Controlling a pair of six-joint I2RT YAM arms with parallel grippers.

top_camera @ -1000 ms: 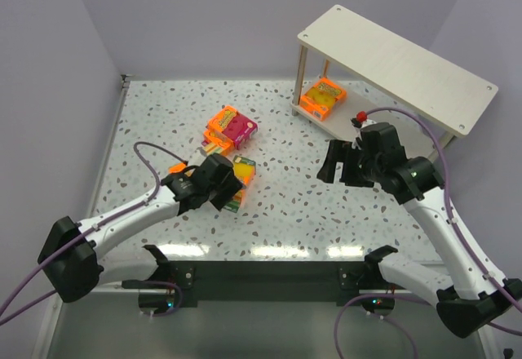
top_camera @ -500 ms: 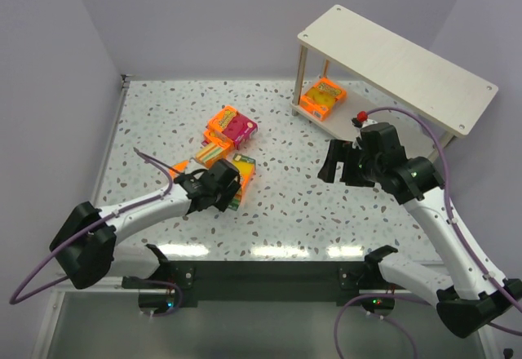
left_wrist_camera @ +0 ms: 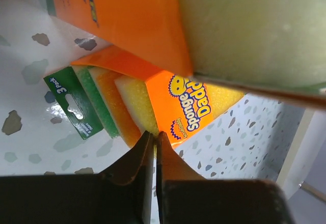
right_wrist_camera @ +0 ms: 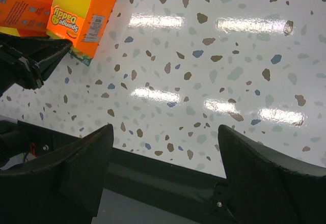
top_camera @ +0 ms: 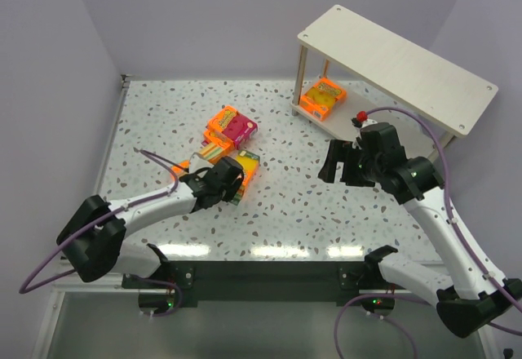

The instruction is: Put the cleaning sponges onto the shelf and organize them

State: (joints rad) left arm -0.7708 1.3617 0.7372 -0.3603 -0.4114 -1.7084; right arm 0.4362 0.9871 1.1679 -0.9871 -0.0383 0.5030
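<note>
Left gripper (left_wrist_camera: 154, 134): I read the fingers as pressed together with nothing between them. The tips sit right at the edge of a sponge pack (left_wrist_camera: 186, 107) lying on the speckled table (top_camera: 326, 204).
Right gripper (right_wrist_camera: 164, 132): fingers spread wide and holding nothing, hanging over bare table in front of the shelf (top_camera: 408, 61).
Loose sponges: I see a pink pack (top_camera: 243, 133) and an orange pack (top_camera: 222, 119) side by side, with a layered pack (top_camera: 210, 154) just nearer.
Shelved sponge (top_camera: 323, 96): one orange pack on the lower board, at its left end.
</note>
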